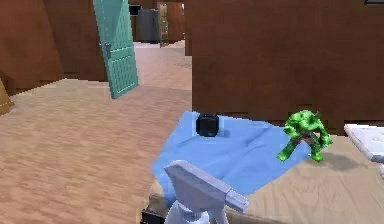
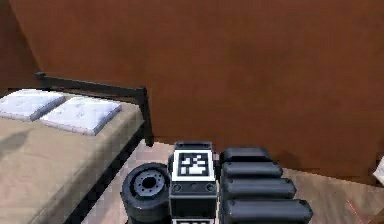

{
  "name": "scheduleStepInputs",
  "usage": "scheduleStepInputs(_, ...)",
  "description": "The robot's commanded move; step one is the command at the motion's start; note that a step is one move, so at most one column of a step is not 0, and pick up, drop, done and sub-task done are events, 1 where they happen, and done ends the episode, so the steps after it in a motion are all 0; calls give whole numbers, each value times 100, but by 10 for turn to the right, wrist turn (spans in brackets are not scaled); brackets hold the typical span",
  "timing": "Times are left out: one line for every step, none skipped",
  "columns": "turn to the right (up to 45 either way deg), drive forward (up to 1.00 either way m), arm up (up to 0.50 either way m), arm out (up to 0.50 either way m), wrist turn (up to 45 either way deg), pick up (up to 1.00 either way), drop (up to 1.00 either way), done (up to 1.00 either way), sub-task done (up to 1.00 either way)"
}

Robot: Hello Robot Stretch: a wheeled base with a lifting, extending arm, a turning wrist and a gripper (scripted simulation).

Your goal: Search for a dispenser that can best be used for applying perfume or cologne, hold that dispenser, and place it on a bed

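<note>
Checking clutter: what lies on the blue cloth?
A small dark thing sits on the blue cloth; a green figure stands at its edge. A grey spray bottle hides its near part.

The floor (image 1: 90, 130) looks like pale wood in planks, with a slight sheen. The far door (image 1: 117, 45) on the left is painted teal, smooth and panelled. The wall (image 1: 280, 50) on the right is flat brown and matt. The blue sheet (image 1: 230, 150) looks like thin, smooth cloth. The green figure (image 1: 303, 135) at its right is glossy. The near dispenser (image 1: 205, 190) is pale grey and smooth, plastic by its look.

In the arm side view the pillows (image 2: 80, 113) are soft white cloth and the cover (image 2: 50, 160) is tan and matt. The bed frame (image 2: 95, 88) is dark and smooth; metal or wood, I cannot tell. The arm (image 2: 255, 185) is black and matt.
</note>
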Motion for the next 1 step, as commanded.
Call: scheduleStepInputs(0, 35, 0, 0, 0, 0, 0, 0, 0)
